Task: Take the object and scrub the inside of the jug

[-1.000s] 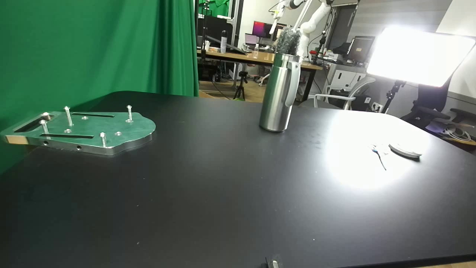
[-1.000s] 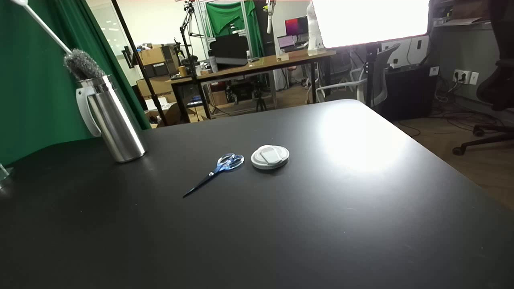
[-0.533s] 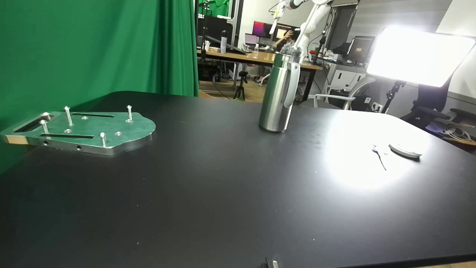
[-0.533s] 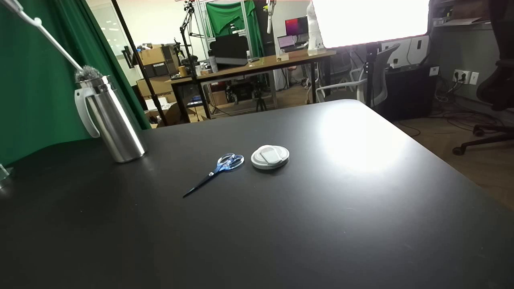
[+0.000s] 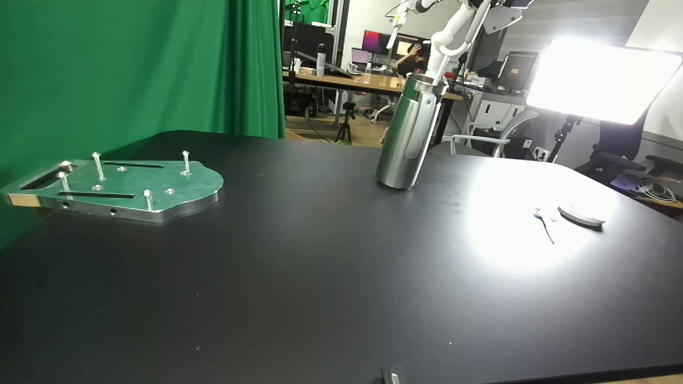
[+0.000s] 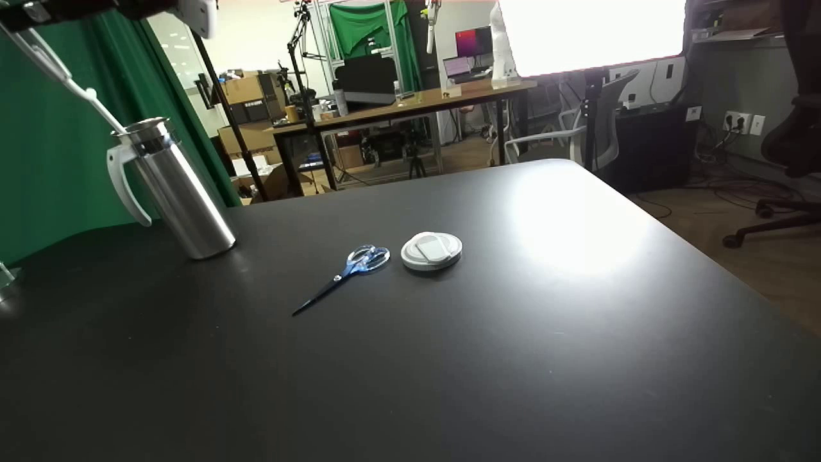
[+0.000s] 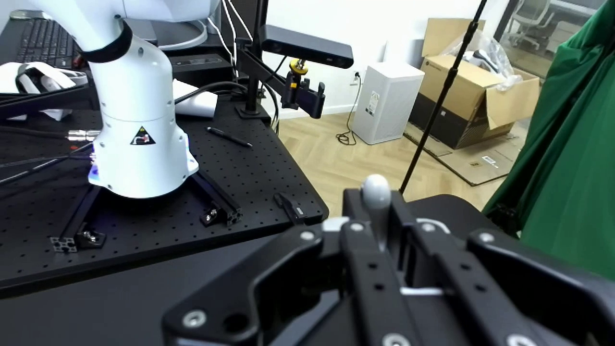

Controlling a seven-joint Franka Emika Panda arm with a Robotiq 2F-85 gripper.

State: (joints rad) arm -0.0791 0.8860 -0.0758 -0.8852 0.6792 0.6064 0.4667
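The object is a brush with a long white handle, which shows in both exterior views (image 5: 474, 32) (image 6: 76, 88). Its grey bristle head is hidden inside the jug. The jug is a tall steel cylinder with a pale side handle, in both exterior views (image 5: 404, 136) (image 6: 186, 199). It stands on the table with its top leaning toward its handle side. The brush shaft rests at the rim on that side. My gripper (image 7: 376, 207) is shut on the white handle end (image 7: 376, 190) in the wrist view. Dark arm parts show above the jug at the top of both exterior views.
Scissors (image 6: 365, 258) and a round white lid (image 6: 431, 251) lie on the black table (image 6: 449, 372). A flat green plate with pegs (image 5: 139, 184) lies at the table's edge by the green curtain (image 5: 133, 69). A bright light panel (image 5: 603, 80) stands behind.
The brush has gone down, and its bristle head has passed from above the rim into the jug. The arm has come into view at the top. The jug's top has tipped toward its handle side.
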